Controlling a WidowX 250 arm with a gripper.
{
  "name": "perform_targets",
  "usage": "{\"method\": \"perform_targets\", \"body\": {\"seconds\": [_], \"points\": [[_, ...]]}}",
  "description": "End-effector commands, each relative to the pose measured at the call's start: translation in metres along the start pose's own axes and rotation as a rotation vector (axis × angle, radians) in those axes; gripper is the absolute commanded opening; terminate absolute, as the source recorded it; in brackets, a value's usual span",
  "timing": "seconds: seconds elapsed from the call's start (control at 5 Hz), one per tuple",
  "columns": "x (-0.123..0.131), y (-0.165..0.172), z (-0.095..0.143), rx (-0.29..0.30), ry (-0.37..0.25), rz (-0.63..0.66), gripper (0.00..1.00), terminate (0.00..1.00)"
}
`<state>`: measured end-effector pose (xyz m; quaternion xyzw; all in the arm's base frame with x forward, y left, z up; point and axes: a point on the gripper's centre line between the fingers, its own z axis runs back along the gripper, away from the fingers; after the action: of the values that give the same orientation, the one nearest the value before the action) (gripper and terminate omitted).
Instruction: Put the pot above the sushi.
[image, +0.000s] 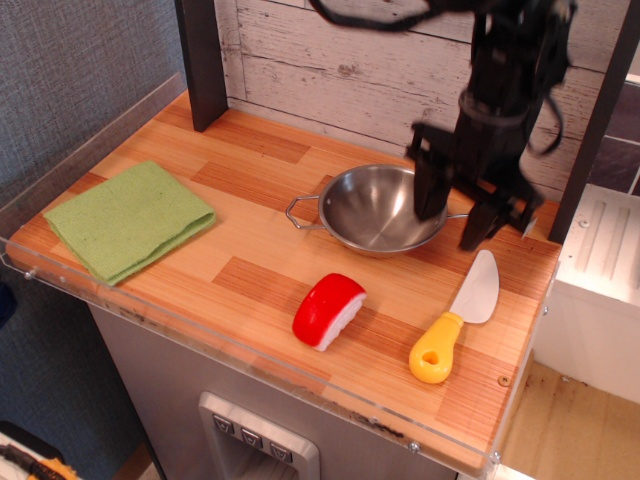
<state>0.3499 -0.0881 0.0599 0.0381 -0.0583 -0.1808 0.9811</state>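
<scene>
Wood-plank counter (250, 235) against a whitewashed board wall, pot (375, 208) sitting flat near the back, just behind the sushi (329, 310), claw (452, 218) spread apart straddling its right rim (clear guard along the front edge), green cloth (130, 218) left, toy knife (456, 318) right.

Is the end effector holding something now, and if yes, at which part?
Nothing is held. The end effector stands open over the right rim of the pot, which rests flat on the table.

The wooden bench (270, 250) carries a green cloth (130, 218) at its left. The pot (378, 208) sits toward the back, with the sushi (329, 310) and a yellow-handled knife (456, 317) near the front edge.
</scene>
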Motion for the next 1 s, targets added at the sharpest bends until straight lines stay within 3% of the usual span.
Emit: {"method": "perform_targets", "body": {"seconds": [0.0,0.2,0.6,0.8], "points": [[-0.042,0.021,0.077,-0.060,-0.180,0.153,1.00,0.00],[-0.064,0.036,0.083,-0.102,-0.137,0.264,1.00,0.00],[-0.072,0.032,0.079,-0.066,-0.004,0.286,1.00,0.00],[-0.072,0.032,0.079,-0.066,-0.004,0.286,1.00,0.00]]}}
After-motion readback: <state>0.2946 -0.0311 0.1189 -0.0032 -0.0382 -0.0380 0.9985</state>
